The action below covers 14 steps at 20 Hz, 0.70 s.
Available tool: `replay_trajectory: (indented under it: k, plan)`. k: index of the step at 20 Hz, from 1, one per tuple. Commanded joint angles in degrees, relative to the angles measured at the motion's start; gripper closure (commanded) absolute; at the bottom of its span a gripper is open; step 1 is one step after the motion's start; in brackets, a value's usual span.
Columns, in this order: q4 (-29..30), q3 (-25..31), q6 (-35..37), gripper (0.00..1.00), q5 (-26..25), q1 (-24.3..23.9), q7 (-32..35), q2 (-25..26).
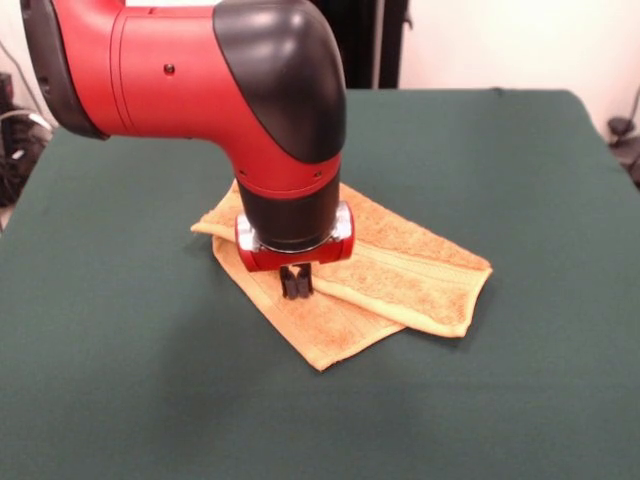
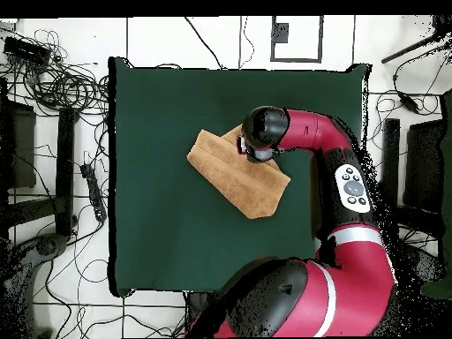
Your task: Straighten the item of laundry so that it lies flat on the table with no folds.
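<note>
Green cloth covers the whole table [image 1: 120, 380], and wide bare room stays on every side of the towel [image 1: 420, 275], most of all toward the camera in the front view and toward the long left part of the table in the overhead view. All four table edges show from above; past them is a pale tiled floor [image 2: 159, 40] with many black cables [image 2: 62, 84] and some dark stands. The red and black arm [image 1: 200, 75] reaches over the table and hangs down upon the towel, its wrist hiding a part of the cloth. The orange-tan towel lies a little toward the far side from the middle in the front view, turned at a slant to the table edges, and it is folded: an upper layer with a ribbed band lies across a lower layer whose corner points toward the camera. The gripper [image 1: 296, 283] stands just at the upper layer's edge, and its two dark fingers [image 1: 291, 282] are drawn together; whether cloth is pinched between them I cannot tell.
</note>
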Motion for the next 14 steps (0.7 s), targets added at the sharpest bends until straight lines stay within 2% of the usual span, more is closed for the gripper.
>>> replay_trajectory:
  k: [1, 11, 14]
  plan:
    - [6.1, 2.8, -3.9, 1.0, 0.3, 0.8, -0.5, 1.9]
    - [6.7, 3.0, -5.4, 1.0, 0.0, 0.6, -0.9, 1.7]
    - [7.8, 3.6, -5.1, 1.0, 1.6, 1.2, 1.4, 0.5]
